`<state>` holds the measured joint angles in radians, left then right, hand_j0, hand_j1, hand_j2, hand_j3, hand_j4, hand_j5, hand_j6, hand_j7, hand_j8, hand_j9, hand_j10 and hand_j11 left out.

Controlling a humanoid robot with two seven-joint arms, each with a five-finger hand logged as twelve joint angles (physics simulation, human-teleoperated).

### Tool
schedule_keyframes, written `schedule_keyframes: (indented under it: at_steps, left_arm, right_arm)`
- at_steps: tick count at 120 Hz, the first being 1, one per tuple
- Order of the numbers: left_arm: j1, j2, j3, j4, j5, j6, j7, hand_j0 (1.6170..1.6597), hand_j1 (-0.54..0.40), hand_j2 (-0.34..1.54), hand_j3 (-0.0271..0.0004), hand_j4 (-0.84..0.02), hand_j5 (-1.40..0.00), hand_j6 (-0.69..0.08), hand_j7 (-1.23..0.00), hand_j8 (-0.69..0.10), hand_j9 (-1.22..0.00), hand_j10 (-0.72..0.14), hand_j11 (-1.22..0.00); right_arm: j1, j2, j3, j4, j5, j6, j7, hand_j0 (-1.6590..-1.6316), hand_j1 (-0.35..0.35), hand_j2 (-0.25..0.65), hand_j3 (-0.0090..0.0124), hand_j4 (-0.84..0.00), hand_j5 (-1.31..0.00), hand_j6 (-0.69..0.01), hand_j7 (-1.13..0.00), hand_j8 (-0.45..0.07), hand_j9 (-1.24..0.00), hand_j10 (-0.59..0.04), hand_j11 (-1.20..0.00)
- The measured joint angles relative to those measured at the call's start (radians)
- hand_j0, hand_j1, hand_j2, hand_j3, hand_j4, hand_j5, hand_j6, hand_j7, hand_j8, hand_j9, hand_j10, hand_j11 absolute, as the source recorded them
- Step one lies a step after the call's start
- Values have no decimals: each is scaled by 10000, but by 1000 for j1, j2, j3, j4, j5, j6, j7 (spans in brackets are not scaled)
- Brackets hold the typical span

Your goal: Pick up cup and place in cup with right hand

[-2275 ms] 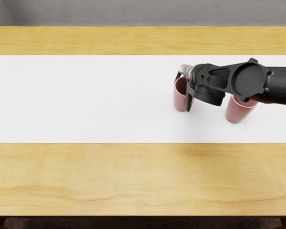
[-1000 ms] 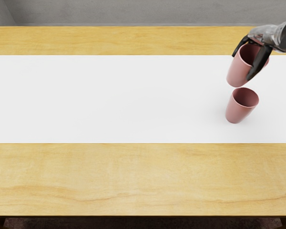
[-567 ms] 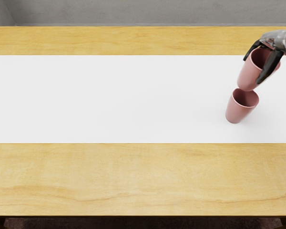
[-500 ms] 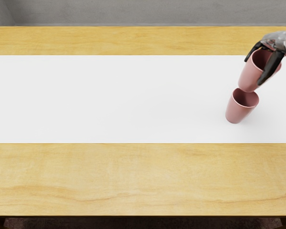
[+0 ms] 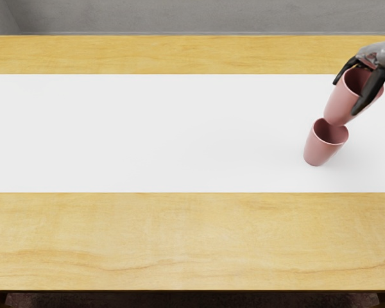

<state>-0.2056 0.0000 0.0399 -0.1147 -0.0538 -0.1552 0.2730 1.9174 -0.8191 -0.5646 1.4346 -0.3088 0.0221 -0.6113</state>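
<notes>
My right hand [image 5: 357, 86] comes in at the upper right, its dark fingers closed around a pink cup [image 5: 340, 101]. That cup is held up, and its bottom overlaps the back rim of the other pink cup [image 5: 321, 149] in the picture. The lower cup stands upright on the white strip, its mouth partly covered by the held one. Whether the held cup's base is inside the mouth or only above it, I cannot tell. My left hand is out of view.
A white strip [image 5: 147, 135] runs across the wooden table [image 5: 179, 237] from side to side. The table's front edge lies near the bottom of the picture, and a grey wall [image 5: 179, 16] rises behind.
My right hand took hold of the cup near the middle and carried it up and right, to the other cup. Lately it has shifted slightly right and down. The standing cup has not moved.
</notes>
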Motion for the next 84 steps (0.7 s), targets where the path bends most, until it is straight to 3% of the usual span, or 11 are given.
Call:
schedule_keyframes:
  at_steps: [18,19,20,23,49,50,53,54,55,61,84]
  left_arm:
    - [0,0,1,0,0,0,0,16581,3491,0,-1,-5,0,-6,0,-5,0,-3,1]
    - [0,0,1,0,0,0,0,16581,3491,0,-1,-5,0,-6,0,-5,0,-3,1]
    - [0,0,1,0,0,0,0,16581,3491,0,-1,-5,0,-6,0,-5,0,-3,0]
    - [1,0,1,0,0,0,0,16581,3491,0,-1,-5,0,-6,0,-5,0,-3,0]
    - [2,0,2,0,0,0,0,16581,3490,0,-1,-5,-1,-6,-1,-4,0,-3,0]
    - [2,0,2,0,0,0,0,16581,3491,0,-1,-5,-1,-5,-1,-4,0,-2,0]
    - [2,0,2,0,0,0,0,16581,3491,0,-1,-5,-1,-6,-1,-4,0,-2,0]
    - [2,0,2,0,0,0,0,16581,3491,0,-1,-5,-1,-5,-1,-4,0,-2,0]
    - [2,0,2,0,0,0,0,16581,3490,1,-1,-5,-1,-6,-1,-4,0,-2,0]
    - [2,0,2,0,0,0,0,16581,3490,1,-1,-5,-1,-6,-1,-4,0,-2,0]
    - [3,0,4,0,0,0,0,16581,3490,2,-2,-5,-2,-6,-1,-5,-1,-3,-1]
  right_arm:
    - [30,-13,-33,8,15,21,0,-16476,408,-1326,13,-4435,-7717,-2438,-7138,-1642,-7748,-3184,-7744]
    - [31,-13,-34,8,16,23,0,-16484,432,-1381,124,-4356,-7851,-2211,-7139,-1530,-7884,-3115,-7887]
    - [32,-13,-35,8,17,23,0,-16482,408,-1392,21,-4435,-7819,-2427,-7139,-1571,-7864,-3138,-7875]
    - [34,-13,-38,8,18,24,0,-16480,389,-1391,0,-4389,-7800,-2526,-7140,-1584,-7843,-3200,-7872]
    - [74,-11,-82,7,31,46,0,-16462,277,-1569,-7,-4582,-7697,-2765,-7116,-1738,-7765,-3475,-7921]
    - [75,-11,-84,6,32,47,0,-16463,258,-1592,33,-4539,-7727,-2638,-7116,-1779,-7793,-3490,-7966]
    - [77,-11,-89,6,33,49,0,-16461,236,-1603,-9,-4669,-7664,-2768,-7116,-1907,-7759,-3597,-7960]
    - [78,-10,-91,6,34,49,1,-16460,186,-1563,-1,-4608,-7658,-2765,-7116,-1917,-7758,-3596,-7969]
    - [79,-10,-92,6,34,50,1,-16465,219,-1586,75,-4574,-7718,-2496,-7116,-1828,-7831,-3563,-8061]
    - [82,-10,-100,5,36,50,1,-16465,205,-1642,-2,-4652,-7673,-2809,-7118,-1900,-7810,-3602,-8095]
    - [88,-6,-113,-1,37,50,1,-16461,203,-1575,0,-4738,-7489,-2681,-7148,-1886,-7621,-3626,-8066]
